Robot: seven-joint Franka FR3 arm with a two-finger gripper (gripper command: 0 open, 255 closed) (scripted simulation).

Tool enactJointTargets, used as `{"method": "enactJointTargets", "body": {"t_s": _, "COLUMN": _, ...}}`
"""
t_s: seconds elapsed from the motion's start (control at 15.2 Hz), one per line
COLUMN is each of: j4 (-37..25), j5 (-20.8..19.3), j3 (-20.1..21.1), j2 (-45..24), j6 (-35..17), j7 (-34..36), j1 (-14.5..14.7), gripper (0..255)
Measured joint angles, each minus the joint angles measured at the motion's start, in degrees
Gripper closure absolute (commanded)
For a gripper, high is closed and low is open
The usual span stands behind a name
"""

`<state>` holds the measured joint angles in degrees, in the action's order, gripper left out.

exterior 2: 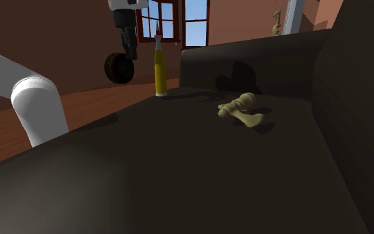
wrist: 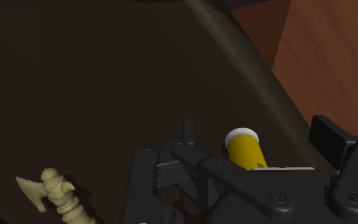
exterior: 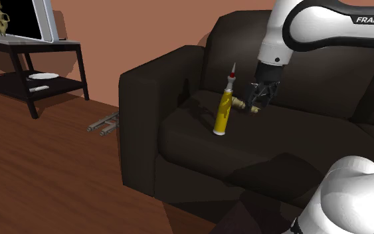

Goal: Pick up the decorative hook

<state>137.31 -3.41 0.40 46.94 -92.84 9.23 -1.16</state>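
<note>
Shoulder view: my claw [exterior: 258, 104] hides most of the decorative hook [exterior 2: 242, 110]; the wrist view cuts off its lower end. The hook is tan and lies flat mid-seat on the sofa [exterior 2: 179, 173], toward the backrest. Its long axis slants across the cushion, tip direction unclear. Claw wide, empty, above the seat. Yellow bottle [exterior: 223, 113] upright nearer the front edge.

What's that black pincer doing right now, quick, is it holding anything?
The pincer: open, holding nothing; the beige hook lies apart from it on the sofa seat.

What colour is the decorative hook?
The hook is pale beige, clearest in the second exterior view.
</note>
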Motion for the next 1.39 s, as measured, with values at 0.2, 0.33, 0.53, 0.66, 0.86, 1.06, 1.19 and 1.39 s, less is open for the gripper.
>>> {"method": "enactJointTargets", "body": {"t_s": 0.2, "j4": -0.65, "j5": -0.94, "j3": -1.09, "j2": -1.78, "j6": -1.17, "j7": -1.13, "j1": -0.49, "gripper": 0}}
{"method": "enactJointTargets", "body": {"t_s": 0.33, "j4": -0.74, "j5": -2.4, "j3": -2.86, "j2": -3.72, "j6": -3.1, "j7": -2.94, "j1": -1.29, "gripper": 0}}
{"method": "enactJointTargets", "body": {"t_s": 0.53, "j4": -2.02, "j5": -4.37, "j3": -5.51, "j2": -8.44, "j6": -6.74, "j7": -5.56, "j1": -2.33, "gripper": 0}}
{"method": "enactJointTargets", "body": {"t_s": 0.66, "j4": -3.59, "j5": -5.33, "j3": -6.93, "j2": -11.66, "j6": -8.51, "j7": -7.03, "j1": -2.84, "gripper": 0}}
{"method": "enactJointTargets", "body": {"t_s": 0.86, "j4": -5.62, "j5": -6.84, "j3": -9.83, "j2": -16.38, "j6": -11.63, "j7": -10.07, "j1": -3.89, "gripper": 0}}
{"method": "enactJointTargets", "body": {"t_s": 1.06, "j4": -9.23, "j5": -7.55, "j3": -12.09, "j2": -21.97, "j6": -14.0, "j7": -12.56, "j1": -4.48, "gripper": 0}}
{"method": "enactJointTargets", "body": {"t_s": 1.19, "j4": -11.22, "j5": -7.8, "j3": -13.55, "j2": -25.26, "j6": -15.55, "j7": -14.26, "j1": -4.9, "gripper": 0}}
{"method": "enactJointTargets", "body": {"t_s": 1.39, "j4": -14.25, "j5": -7.86, "j3": -15.76, "j2": -30.14, "j6": -17.83, "j7": -16.96, "j1": -5.57, "gripper": 0}}
